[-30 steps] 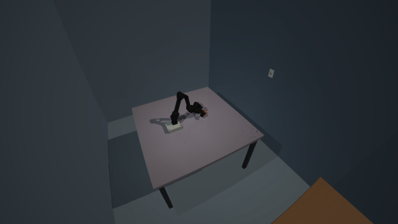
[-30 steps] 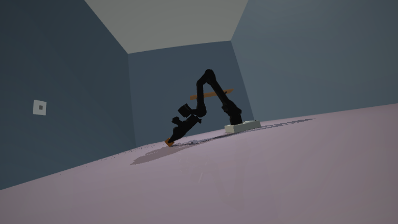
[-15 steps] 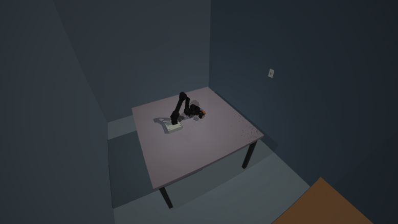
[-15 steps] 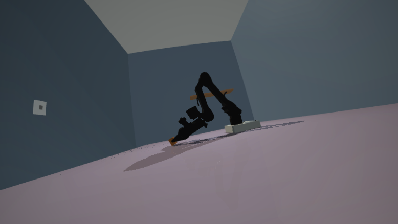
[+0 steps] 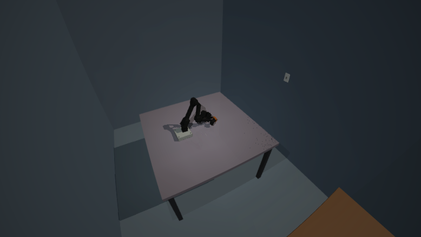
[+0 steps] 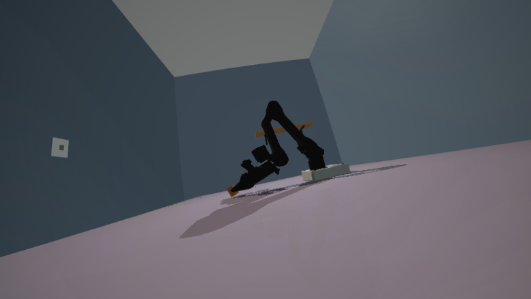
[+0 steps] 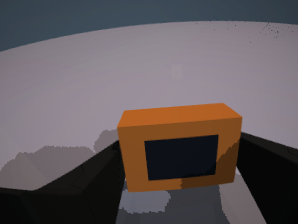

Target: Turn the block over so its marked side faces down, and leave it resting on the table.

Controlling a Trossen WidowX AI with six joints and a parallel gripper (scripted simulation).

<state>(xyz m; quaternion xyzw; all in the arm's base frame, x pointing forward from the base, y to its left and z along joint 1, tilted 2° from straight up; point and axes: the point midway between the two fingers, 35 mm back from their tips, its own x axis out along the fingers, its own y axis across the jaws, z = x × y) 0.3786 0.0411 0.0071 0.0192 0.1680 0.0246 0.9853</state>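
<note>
An orange block [image 5: 215, 118] [image 6: 231, 192] [image 7: 135, 160] with a dark rectangle marked on one side is held between the fingers of my gripper [image 7: 178, 143], which is shut on its two ends. In the wrist view the marked side faces the camera, back toward the gripper. In the exterior view the block is tilted, low at the pinkish table [image 6: 334, 230] [image 5: 206, 158]; whether its lower edge touches the table cannot be told. The fingers slope down and outward from the arm.
The arm's pale base [image 5: 184, 135] [image 6: 330, 171] stands on the table behind the gripper. Small dark specks lie near the table's right edge in the top view. Walls stand beyond the table, one with a pale plate [image 5: 286, 77] [image 6: 60, 147].
</note>
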